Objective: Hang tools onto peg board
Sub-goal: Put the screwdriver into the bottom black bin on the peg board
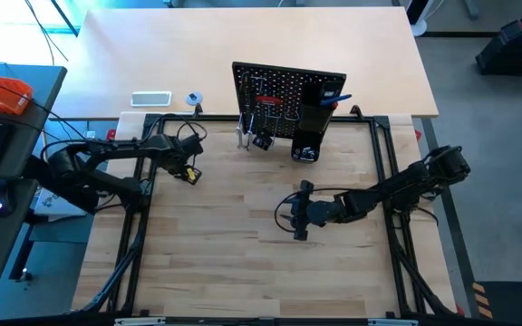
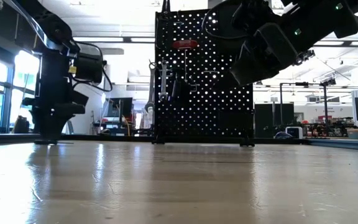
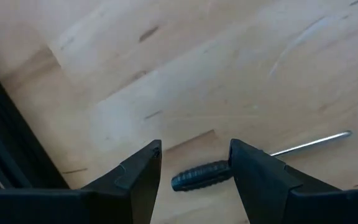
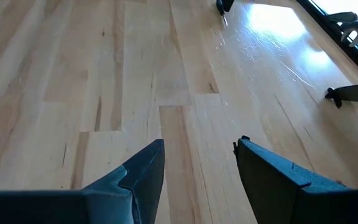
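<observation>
- Most tools already hang on the peg board.
- One screwdriver remains on the table.
- Left gripper hovers above it, fingers spread, empty.
- Right gripper waits mid-table, fingers spread.

We find no text, label, brand, number or sign that can be read in any view. The yellow tag on the left arm, at about nine o'clock from the table's middle, is too small for us to read. The white flat item at about eleven o'clock, beyond the peg board, shows no lettering we can make out.
</observation>
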Robot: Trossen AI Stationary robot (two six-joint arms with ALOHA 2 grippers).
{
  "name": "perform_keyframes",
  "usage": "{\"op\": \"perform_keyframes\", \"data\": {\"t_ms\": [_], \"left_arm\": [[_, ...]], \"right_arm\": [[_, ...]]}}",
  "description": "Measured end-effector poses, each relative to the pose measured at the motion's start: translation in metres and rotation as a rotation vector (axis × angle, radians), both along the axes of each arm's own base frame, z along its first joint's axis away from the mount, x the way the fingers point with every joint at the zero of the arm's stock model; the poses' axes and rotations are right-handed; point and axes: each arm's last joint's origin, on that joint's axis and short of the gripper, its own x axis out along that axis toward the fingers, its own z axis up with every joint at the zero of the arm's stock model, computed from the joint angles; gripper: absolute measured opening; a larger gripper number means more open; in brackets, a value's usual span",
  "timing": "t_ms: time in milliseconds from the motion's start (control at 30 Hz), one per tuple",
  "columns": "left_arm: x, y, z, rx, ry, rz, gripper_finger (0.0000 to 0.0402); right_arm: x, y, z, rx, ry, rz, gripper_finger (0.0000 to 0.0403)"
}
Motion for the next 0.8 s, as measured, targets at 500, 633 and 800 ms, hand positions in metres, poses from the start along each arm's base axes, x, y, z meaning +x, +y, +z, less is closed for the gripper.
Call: {"op": "perform_keyframes", "data": {"t_ms": [500,633,800], "left_arm": [[-0.004,-0.005,0.012,-0.024,-0.073,-0.025,0.0184],[-0.003,-0.005,0.012,-0.043,-0.090,-0.029,0.0184],[-0.002,-0.006,0.012,-0.075,-0.109,-0.059,0.0184]], "right_arm": [[0.000,0.001,0.000,0.007,0.006,0.025,0.0195],[0.000,0.001,0.000,0.007,0.006,0.025,0.0195],[0.000,0.002,0.000,0.010,0.007,0.032,0.0195]]}}
